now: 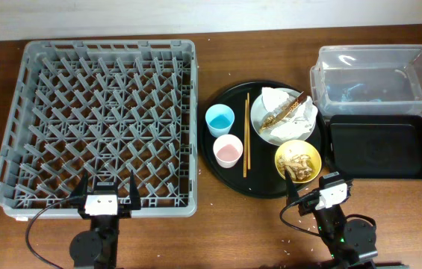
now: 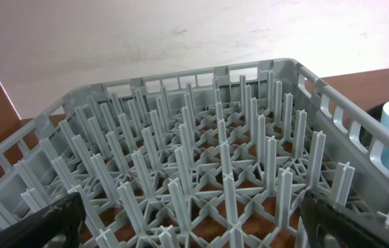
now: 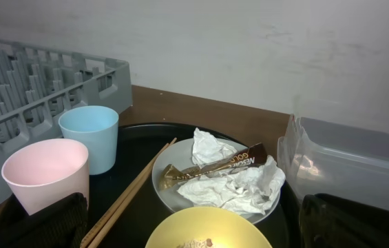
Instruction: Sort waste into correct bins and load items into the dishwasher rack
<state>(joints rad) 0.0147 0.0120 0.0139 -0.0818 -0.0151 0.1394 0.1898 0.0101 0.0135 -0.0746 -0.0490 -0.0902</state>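
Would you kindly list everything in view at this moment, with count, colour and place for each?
dishwasher rack: one, grey, left of the table, nothing in it
round tray: one, black, centre
blue cup: one, light blue, round tray's left side
pink cup: one, pink, just in front of the blue cup
chopsticks: two, wooden, on the round tray between cups and plate
plate: one, pale grey-green, round tray's right rear
napkins: seemingly two, white, crumpled on the plate
wrapper: one, gold-brown, on the plate
bowl: one, yellow, front of the plate
food scraps: several, beige-brown, in the bowl
clear tub: one, transparent, far right
rectangular tray: one, black, before the tub
table: one, brown wood
left pincer: one, black, open, at the rack's near edge
right pincer: one, black, open, near the bowl
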